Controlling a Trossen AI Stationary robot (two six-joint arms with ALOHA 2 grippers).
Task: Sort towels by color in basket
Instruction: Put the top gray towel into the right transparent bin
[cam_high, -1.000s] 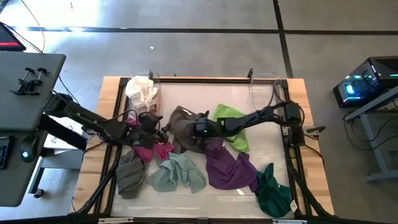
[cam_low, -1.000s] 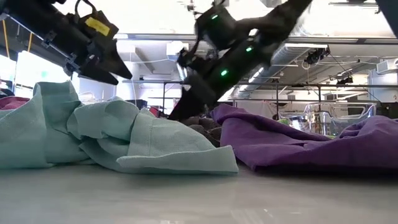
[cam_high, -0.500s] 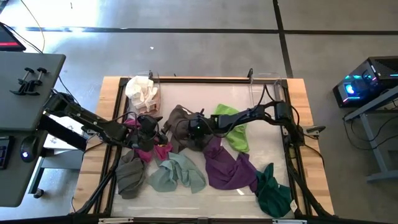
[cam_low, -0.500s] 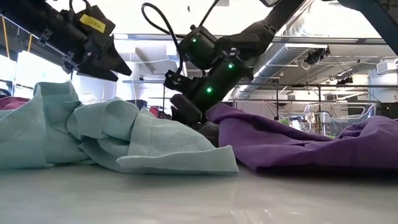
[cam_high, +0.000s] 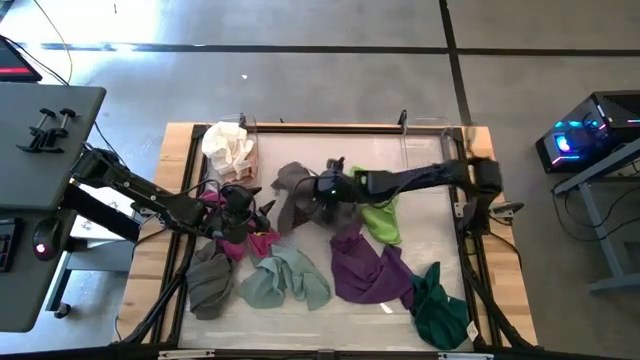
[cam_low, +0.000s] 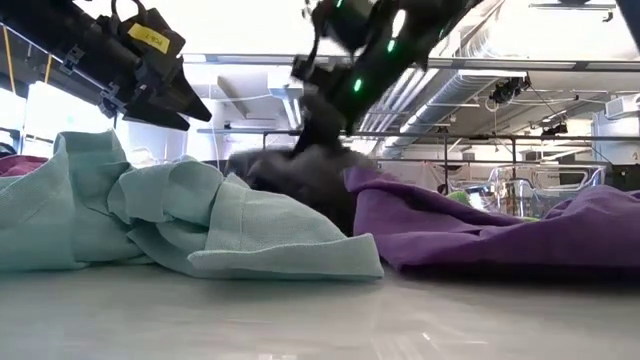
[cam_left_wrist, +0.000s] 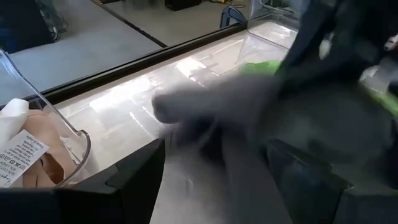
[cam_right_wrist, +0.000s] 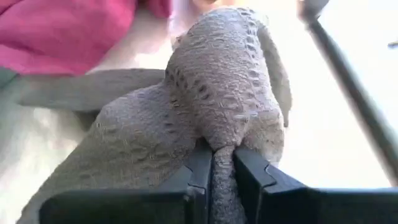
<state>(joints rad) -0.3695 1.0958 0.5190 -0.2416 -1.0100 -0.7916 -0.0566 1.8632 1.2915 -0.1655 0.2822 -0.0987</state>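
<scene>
A wooden-edged table (cam_high: 178, 140) stands on a grey concrete floor (cam_high: 300, 80) crossed by dark lines, with a grey desk (cam_high: 45, 140) on one side and a blue-lit device (cam_high: 575, 138) on the other; overhead ducts (cam_low: 470, 75) and bright windows (cam_low: 60, 110) line the room behind

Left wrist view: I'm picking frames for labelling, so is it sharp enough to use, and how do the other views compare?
Left wrist view: the grey-brown towel is smeared by motion. Low view: the right gripper and that towel are blurred too, while the mint towel is sharp. Right wrist view: the towel's weave is crisp.
</scene>
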